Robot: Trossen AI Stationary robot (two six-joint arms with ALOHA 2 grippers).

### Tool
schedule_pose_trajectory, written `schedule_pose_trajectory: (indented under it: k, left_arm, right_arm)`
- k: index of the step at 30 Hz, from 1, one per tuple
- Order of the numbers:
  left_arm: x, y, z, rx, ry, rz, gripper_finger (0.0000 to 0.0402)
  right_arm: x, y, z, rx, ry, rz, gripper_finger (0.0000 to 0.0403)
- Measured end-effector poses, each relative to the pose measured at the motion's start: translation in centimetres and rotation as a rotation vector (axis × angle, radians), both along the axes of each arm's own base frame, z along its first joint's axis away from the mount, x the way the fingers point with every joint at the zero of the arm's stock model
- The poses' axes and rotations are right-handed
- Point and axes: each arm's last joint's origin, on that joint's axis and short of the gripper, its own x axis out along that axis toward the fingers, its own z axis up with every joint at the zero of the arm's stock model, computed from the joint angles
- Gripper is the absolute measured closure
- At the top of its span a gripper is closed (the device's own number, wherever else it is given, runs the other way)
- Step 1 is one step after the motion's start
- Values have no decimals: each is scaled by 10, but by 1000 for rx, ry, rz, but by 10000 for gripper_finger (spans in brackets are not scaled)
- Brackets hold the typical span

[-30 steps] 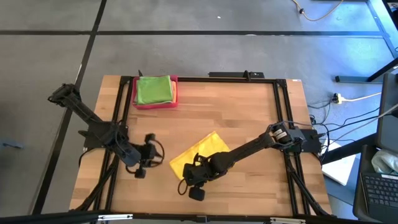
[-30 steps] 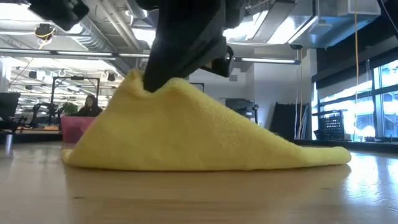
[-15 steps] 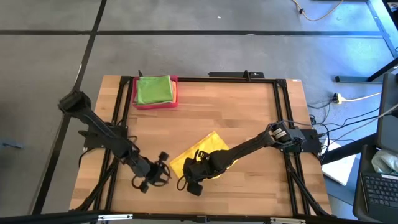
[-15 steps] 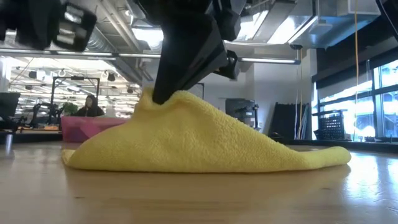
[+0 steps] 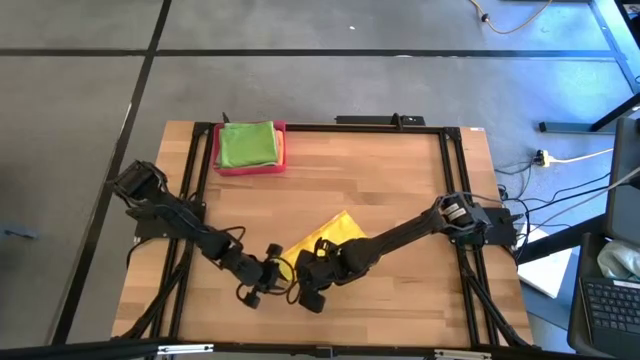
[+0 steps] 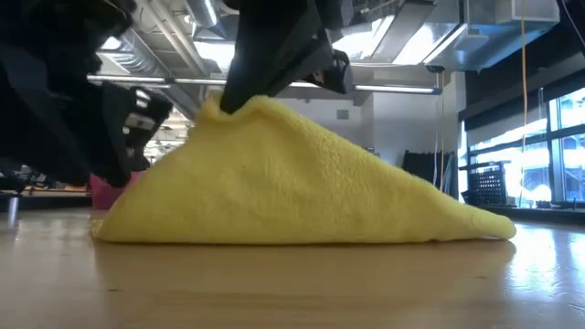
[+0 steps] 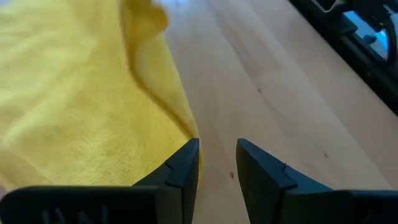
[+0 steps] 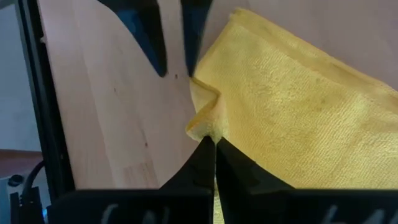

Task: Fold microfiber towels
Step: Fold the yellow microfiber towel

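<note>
Yellow towel [image 5: 325,243] is fuzzy microfiber, lying on the wooden table [image 5: 400,180] near the front middle, long axis diagonal from front-left to back-right. Its front-left corner is pulled up into a peak, the rest sloping down flat. My right pincer [image 8: 213,142] is clamped tight on that raised corner. My left pincer [image 7: 217,163] sits just beside the towel's edge, fingers partly apart, probably gripping nothing. Green towel [image 5: 246,145] lies folded in the pink tray [image 5: 250,168] at back-left.
</note>
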Motion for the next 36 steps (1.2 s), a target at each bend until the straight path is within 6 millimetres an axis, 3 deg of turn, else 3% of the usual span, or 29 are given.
schedule_pose_trajectory:
  k: [13, 22, 36]
  left_arm:
    - [11, 16, -4, -132, 57, 125, 303]
    - [13, 12, -1, -209, 41, 116, 303]
    - [10, 14, -11, -133, 72, 213, 303]
  right_arm:
    - [-2, 3, 5, 15, -10, 4, 398]
    - [-5, 2, 9, 6, 3, 11, 393]
    - [-12, -3, 25, -49, -31, -48, 399]
